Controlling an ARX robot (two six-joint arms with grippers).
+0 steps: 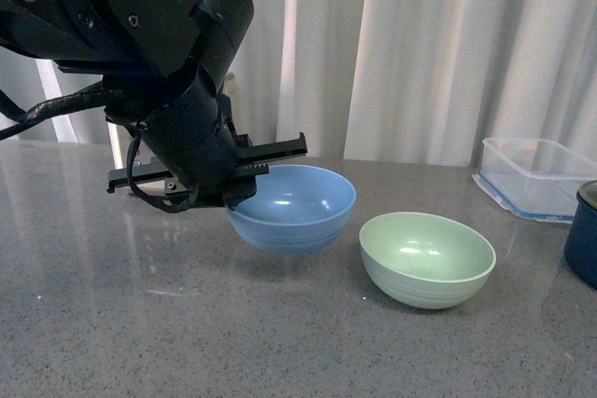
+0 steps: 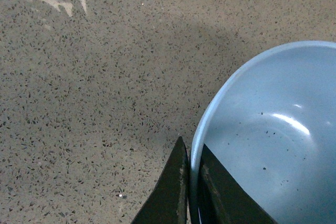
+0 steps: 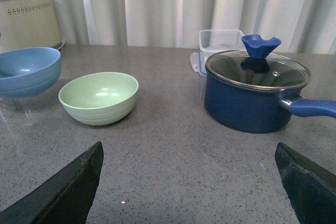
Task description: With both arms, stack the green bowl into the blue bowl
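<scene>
Where the left arm (image 1: 159, 34) reaches down from the upper left of the front view, the left gripper (image 2: 192, 150) is clamped on the left rim of the blue bowl (image 1: 294, 207). In the left wrist view its two thin black fingers (image 2: 170, 195) pinch that rim. One lies against the outer wall and the other inside the bowl, with only the rim's thickness between them. The blue bowl is mouth-up, left of centre over the grey speckled table (image 1: 187, 323). From the front and right wrist views it looks raised a little off the surface, though I cannot tell for sure. The green bowl (image 1: 427, 258) stands on the table just to the right of the blue one and slightly nearer, mouth-up. A narrow gap separates their walls. The right gripper (image 3: 189, 148) is spread wide. Its two dark fingertips (image 3: 68, 187) show at the lower corners of the right wrist view, well apart and holding nothing, over the near part of the table. Farther right stands a dark navy pot (image 3: 252, 98) with a glass lid (image 3: 256, 71) and a blue knob (image 3: 260, 44). Behind it, a clear plastic container (image 3: 220, 43) sits near the white curtain (image 1: 420, 44). A cream-coloured appliance (image 3: 26, 19) sits beyond the blue bowl, at the far left by the curtain.
</scene>
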